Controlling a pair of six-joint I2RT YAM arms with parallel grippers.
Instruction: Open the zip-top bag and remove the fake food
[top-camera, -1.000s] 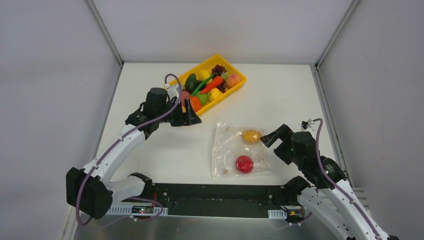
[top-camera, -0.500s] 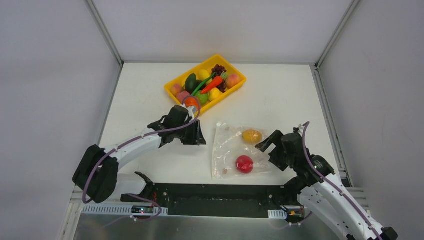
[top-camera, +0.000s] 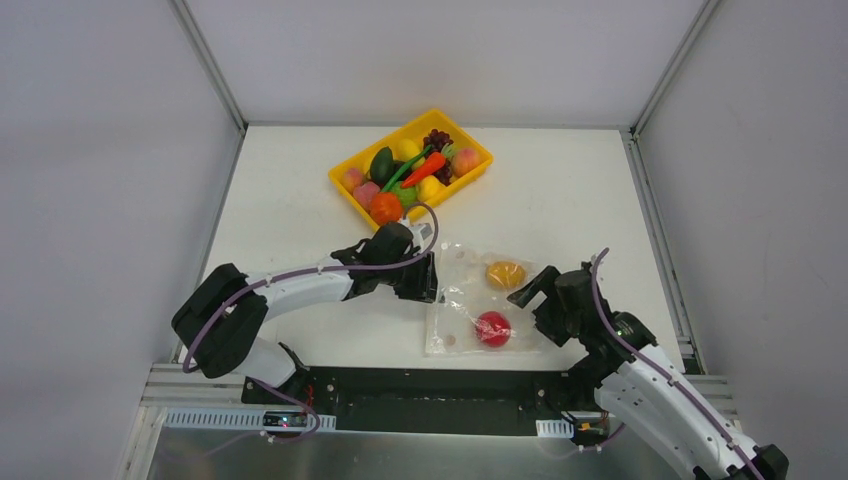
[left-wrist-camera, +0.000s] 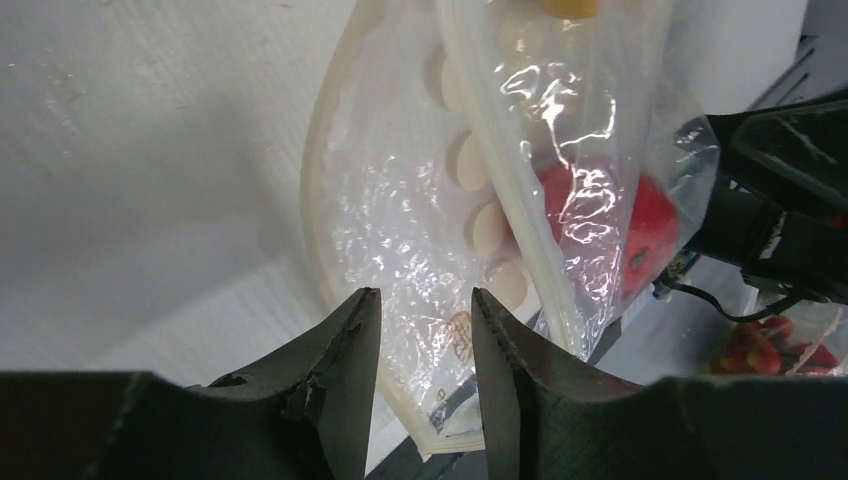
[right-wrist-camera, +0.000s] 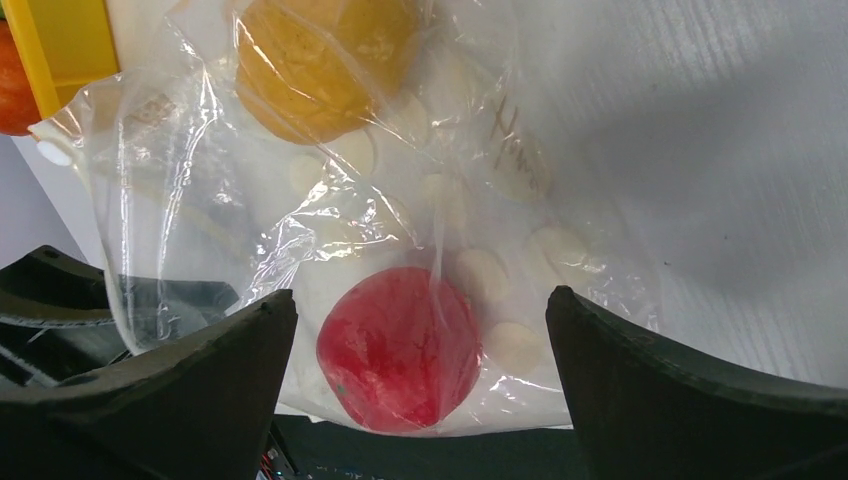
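The clear bag (top-camera: 470, 300) lies flat on the white tabletop (top-camera: 300, 200), right of centre in the overhead view and just above the arms' bases. It holds a red ball (top-camera: 490, 328) in its lower part and a yellow-orange fruit (top-camera: 505, 274) in its upper right part. Both are inside the plastic.

The left fingers (top-camera: 428, 280) sit at the bag's left edge, at the end of an arm stretched across from the lower left. In the left wrist view they stand a narrow gap apart with nothing clamped between them. The bag's crinkled left edge (left-wrist-camera: 400, 200) fills the middle of that frame, and its lower corner shows through the gap. It is hard to say whether the tips touch the plastic.

The right fingers (top-camera: 533, 308) are at the bag's right edge. In the right wrist view they are spread wide, one at each lower corner of the frame. The red ball (right-wrist-camera: 400, 345) shows low in the middle between them and the yellow-orange fruit (right-wrist-camera: 320, 60) at the top. They grip nothing.

A yellow tray (top-camera: 462, 181) sits in the upper middle of the overhead view, above and apart from the bag. It is filled with toy produce, among it an orange carrot (top-camera: 424, 168).
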